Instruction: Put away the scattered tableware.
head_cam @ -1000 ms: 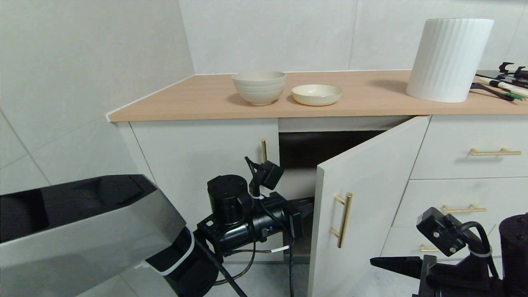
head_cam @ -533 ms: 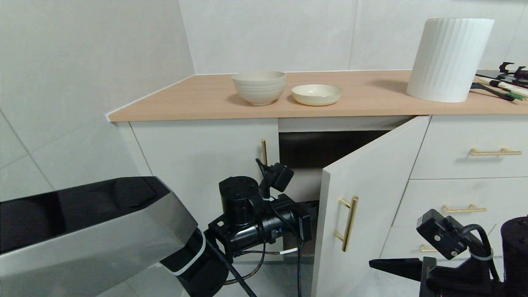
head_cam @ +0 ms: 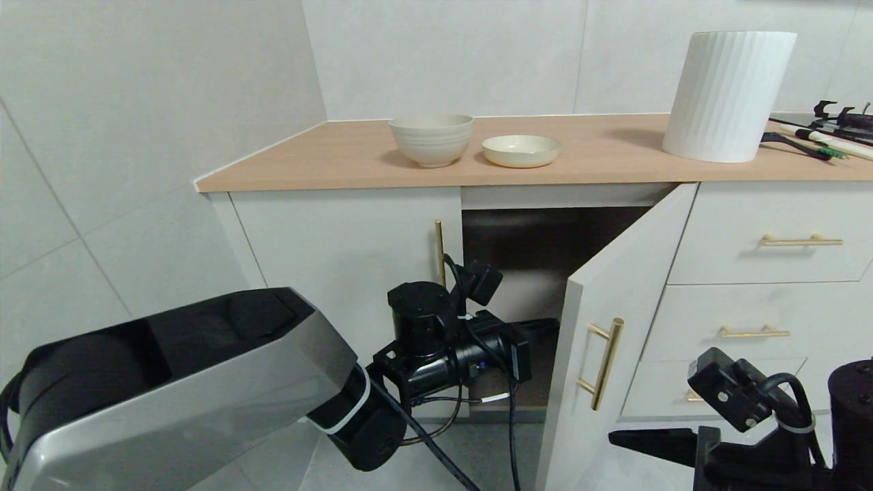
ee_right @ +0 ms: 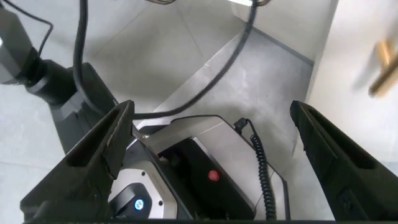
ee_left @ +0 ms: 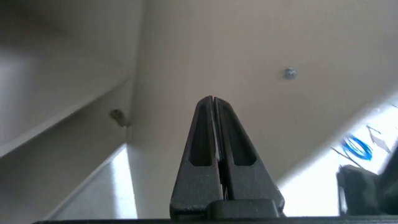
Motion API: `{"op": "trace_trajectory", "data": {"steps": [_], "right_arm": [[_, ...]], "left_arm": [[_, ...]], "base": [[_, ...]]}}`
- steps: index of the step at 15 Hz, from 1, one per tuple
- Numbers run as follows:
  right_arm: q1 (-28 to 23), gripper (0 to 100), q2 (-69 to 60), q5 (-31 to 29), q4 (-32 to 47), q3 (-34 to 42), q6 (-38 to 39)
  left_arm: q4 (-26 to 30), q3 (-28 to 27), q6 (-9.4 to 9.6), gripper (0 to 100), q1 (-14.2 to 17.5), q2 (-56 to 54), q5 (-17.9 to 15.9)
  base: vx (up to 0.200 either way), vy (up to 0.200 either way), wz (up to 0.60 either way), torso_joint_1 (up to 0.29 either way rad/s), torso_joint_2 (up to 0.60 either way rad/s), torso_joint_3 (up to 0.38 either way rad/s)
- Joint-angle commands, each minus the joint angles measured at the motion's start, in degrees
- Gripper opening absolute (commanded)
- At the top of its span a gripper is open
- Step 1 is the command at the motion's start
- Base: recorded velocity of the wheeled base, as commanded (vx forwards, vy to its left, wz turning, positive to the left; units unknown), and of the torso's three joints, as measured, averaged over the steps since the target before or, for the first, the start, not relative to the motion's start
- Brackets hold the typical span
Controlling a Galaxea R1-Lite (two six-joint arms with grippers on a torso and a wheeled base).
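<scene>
The right gripper (ee_right: 211,107) is hanging low at the lower right of the head view, its jaws spread wide and holding nothing. At the lower centre, the left gripper (ee_left: 212,103) is sitting by the inner edge of the open cabinet door (head_cam: 617,300), jaws pressed together, empty. Farther back, the ribbed bowl (head_cam: 432,139) and the shallow dish (head_cam: 521,150) are standing just beside each other on the countertop (head_cam: 320,167). The task is probably only beginning: the cabinet is open, and both pieces are waiting to be stored.
</scene>
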Motion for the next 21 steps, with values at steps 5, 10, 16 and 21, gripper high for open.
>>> {"op": "trace_trajectory", "data": {"steps": [5, 10, 16, 21], "right_arm": [[3.44, 100, -1.21, 0.23, -0.3, 0.54, -0.01], [8.01, 100, -6.75, 1.63, -0.12, 2.21, -1.15], [6.17, 100, -6.4, 0.84, -0.47, 1.59, -1.15], [-1.13, 100, -6.4, 1.11, -0.12, -1.57, -0.18]], "left_arm": [[-0.3, -0.78, 0.01, 0, -4.91, 0.52, 4.65], [-14.54, 12.14, -3.85, 0, -14.76, -4.31, -10.47], [-11.64, 11.96, -3.06, 0, -1.75, -5.1, -9.85], [-2.24, 16.97, 4.93, 0, 8.09, -13.37, -6.07]], "base": [[0.0, 0.0, 0.0, 0.0, 0.0, 0.0], [0.0, 0.0, 0.0, 0.0, 0.0, 0.0], [0.0, 0.0, 0.0, 0.0, 0.0, 0.0], [0.0, 0.0, 0.0, 0.0, 0.0, 0.0]]}}
